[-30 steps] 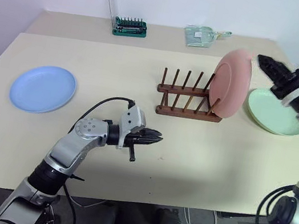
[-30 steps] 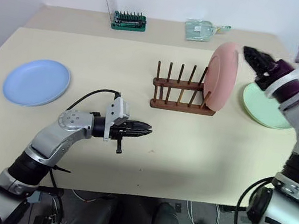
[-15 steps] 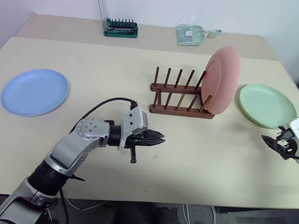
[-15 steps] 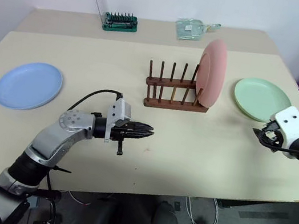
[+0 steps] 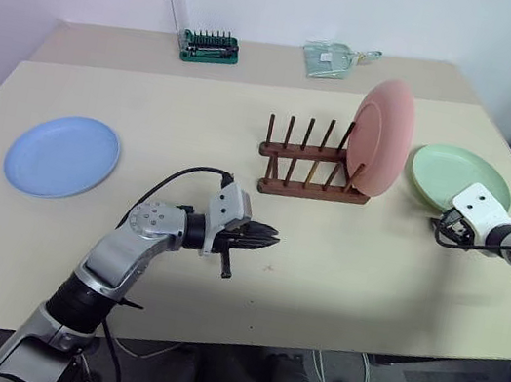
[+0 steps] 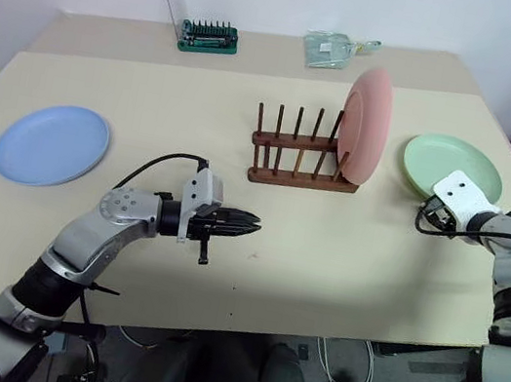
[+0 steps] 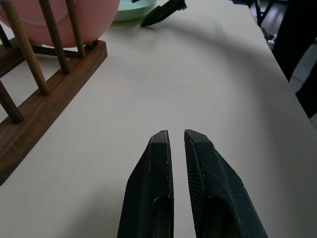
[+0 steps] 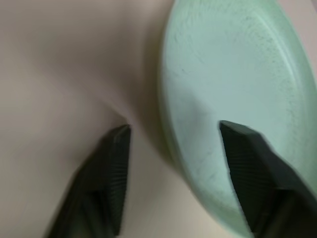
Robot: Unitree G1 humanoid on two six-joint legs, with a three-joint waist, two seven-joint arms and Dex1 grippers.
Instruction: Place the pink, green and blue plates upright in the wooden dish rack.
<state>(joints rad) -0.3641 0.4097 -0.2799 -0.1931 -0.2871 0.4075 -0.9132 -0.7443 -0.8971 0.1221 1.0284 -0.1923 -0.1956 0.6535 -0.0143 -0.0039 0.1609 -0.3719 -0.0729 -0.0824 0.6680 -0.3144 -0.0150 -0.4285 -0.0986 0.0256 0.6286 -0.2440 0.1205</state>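
Two spread fingers of the right tool (image 8: 173, 168) straddle the green plate's (image 8: 233, 89) near rim, seen from the wrist

Rack (image 5: 317, 167) stands between two flat plates (image 5: 62, 155) (image 5: 447, 172).

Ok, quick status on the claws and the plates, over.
Left claw shut, empty, over bare table. Right claw open, astride green plate rim, not yet gripping. Pink plate upright in wooden dish rack; blue plate flat. Nothing in the way.
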